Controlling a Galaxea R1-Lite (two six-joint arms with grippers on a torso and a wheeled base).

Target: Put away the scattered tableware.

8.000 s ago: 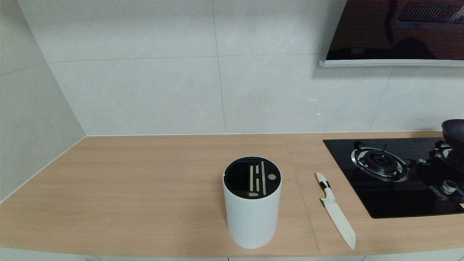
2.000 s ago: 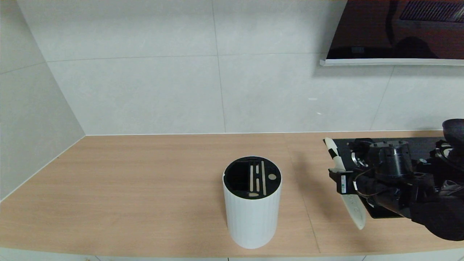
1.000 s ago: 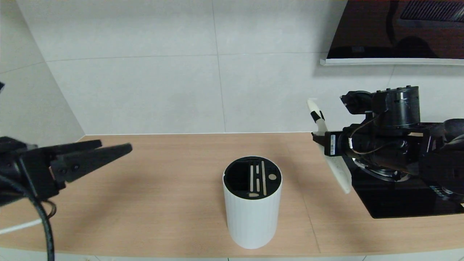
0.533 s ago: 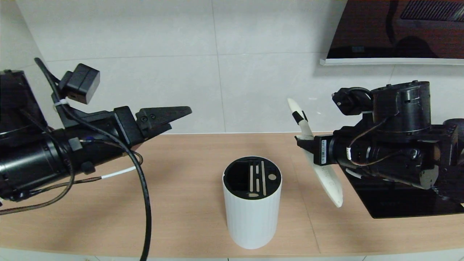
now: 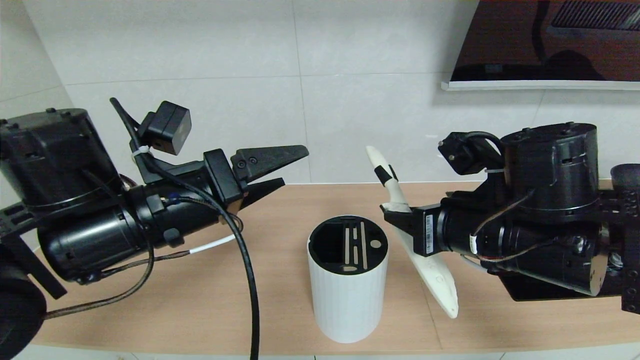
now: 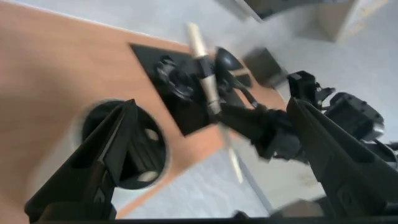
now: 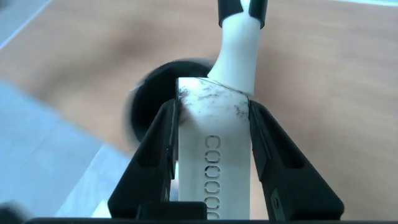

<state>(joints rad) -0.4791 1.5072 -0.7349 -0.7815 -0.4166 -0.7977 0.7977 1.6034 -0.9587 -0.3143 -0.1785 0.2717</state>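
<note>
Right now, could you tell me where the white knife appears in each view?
Head view: white knife with black-banded handle, right of centre, tilted in the right pincer.
Left wrist view: knife mid-picture, framed by the open left pincer.
Right wrist view: blade mid-picture, clamped in that pincer.
Shared landmark: white ribbed cylindrical holder, black slotted top.

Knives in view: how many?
1: the knife, in the right hand, tilted tip-down in the air right of the holder. Its slots look empty; inside hidden.
</note>
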